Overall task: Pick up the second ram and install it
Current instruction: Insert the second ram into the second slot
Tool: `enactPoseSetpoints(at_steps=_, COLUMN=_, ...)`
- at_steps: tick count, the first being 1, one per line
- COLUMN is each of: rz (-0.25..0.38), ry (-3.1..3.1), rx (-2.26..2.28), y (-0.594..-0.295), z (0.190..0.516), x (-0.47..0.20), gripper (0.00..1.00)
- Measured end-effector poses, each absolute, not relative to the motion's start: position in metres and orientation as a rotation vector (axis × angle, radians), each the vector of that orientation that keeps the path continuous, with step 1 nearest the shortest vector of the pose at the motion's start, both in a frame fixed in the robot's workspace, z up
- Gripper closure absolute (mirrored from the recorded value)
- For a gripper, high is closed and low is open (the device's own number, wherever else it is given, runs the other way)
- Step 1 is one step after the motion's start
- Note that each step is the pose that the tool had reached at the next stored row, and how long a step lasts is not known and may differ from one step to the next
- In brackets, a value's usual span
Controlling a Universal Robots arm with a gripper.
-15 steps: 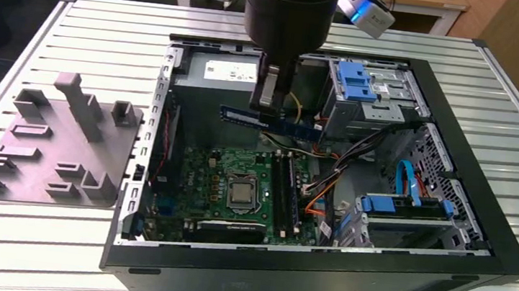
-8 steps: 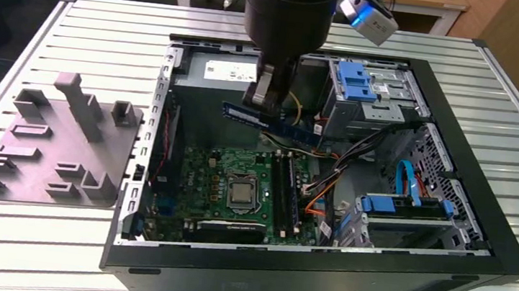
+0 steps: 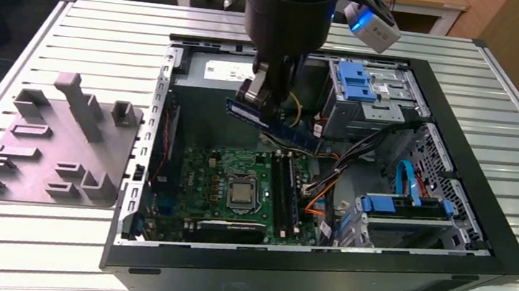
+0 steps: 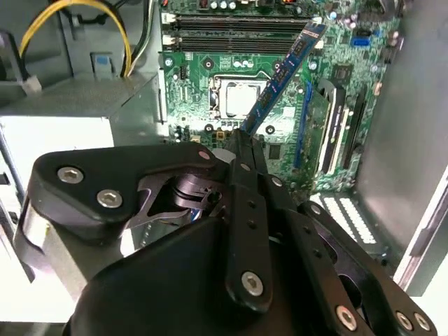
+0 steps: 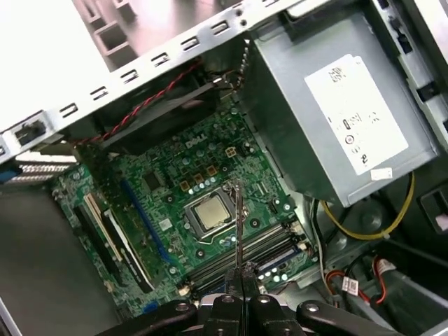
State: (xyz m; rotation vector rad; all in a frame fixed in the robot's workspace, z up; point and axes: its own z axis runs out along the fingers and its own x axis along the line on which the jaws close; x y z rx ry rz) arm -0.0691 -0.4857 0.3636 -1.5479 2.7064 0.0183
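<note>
Clamping second ram (image 3: 276, 127), pincer (image 3: 247, 103) closed, above motherboard (image 3: 204, 166)

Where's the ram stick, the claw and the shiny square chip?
second ram (image 3: 281, 128): exterior view, middle of stick.
claw (image 4: 242, 138): second wrist view, between fingertips.
square chip (image 5: 210, 213): first wrist view, metal top.

Support: slatted metal table (image 3: 107, 28) | on it: open black computer case (image 3: 303, 277) | beside, exterior view's left: grey moulded fixture plate (image 3: 49, 167)
</note>
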Motion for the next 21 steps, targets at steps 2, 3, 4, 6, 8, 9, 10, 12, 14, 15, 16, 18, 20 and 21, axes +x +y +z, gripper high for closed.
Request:
enactPoseSetpoints(at_steps=2, rz=0.018, ry=2.732, rx=-1.501, y=-0.4857, z=0.3635, x=-0.0691, gripper=0.89)
enactPoseSetpoints(at_steps=3, rz=0.017, ry=2.745, rx=-1.478, y=-0.4857, z=0.3635, x=-0.0691, gripper=0.89)
enactPoseSetpoints(at_steps=4, rz=0.017, ry=2.757, rx=-1.455, y=-0.4857, z=0.3635, x=-0.0691, gripper=0.89)
enactPoseSetpoints(at_steps=6, rz=0.016, ry=2.781, rx=-1.409, y=-0.4857, z=0.3635, x=-0.0691, gripper=0.89)
enactPoseSetpoints(at_steps=8, rz=0.016, ry=2.804, rx=-1.362, y=-0.4857, z=0.3634, x=-0.0691, gripper=0.89)
enactPoseSetpoints(at_steps=9, rz=0.015, ry=2.816, rx=-1.337, y=-0.4857, z=0.3634, x=-0.0691, gripper=0.89)
enactPoseSetpoints(at_steps=10, rz=0.015, ry=2.826, rx=-1.314, y=-0.4856, z=0.3633, x=-0.0691, gripper=0.89)
enactPoseSetpoints(at_steps=12, rz=0.014, ry=2.848, rx=-1.265, y=-0.4857, z=0.3633, x=-0.0691, gripper=0.89)
enactPoseSetpoints(at_steps=14, rz=0.014, ry=2.870, rx=-1.215, y=-0.4857, z=0.3633, x=-0.0691, gripper=0.89)
enactPoseSetpoints(at_steps=15, rz=0.013, ry=2.882, rx=-1.187, y=-0.4857, z=0.3632, x=-0.0691, gripper=0.89)
enactPoseSetpoints(at_steps=16, rz=0.013, ry=2.892, rx=-1.162, y=-0.4857, z=0.3632, x=-0.0691, gripper=0.89)
enactPoseSetpoints(at_steps=18, rz=0.012, ry=2.912, rx=-1.111, y=-0.4857, z=0.3631, x=-0.0691, gripper=0.89)
enactPoseSetpoints(at_steps=20, rz=0.012, ry=2.931, rx=-1.058, y=-0.4857, z=0.3630, x=-0.0691, gripper=0.89)
enactPoseSetpoints(at_steps=21, rz=0.011, ry=2.940, rx=-1.032, y=-0.4856, z=0.3629, x=-0.0691, gripper=0.89)
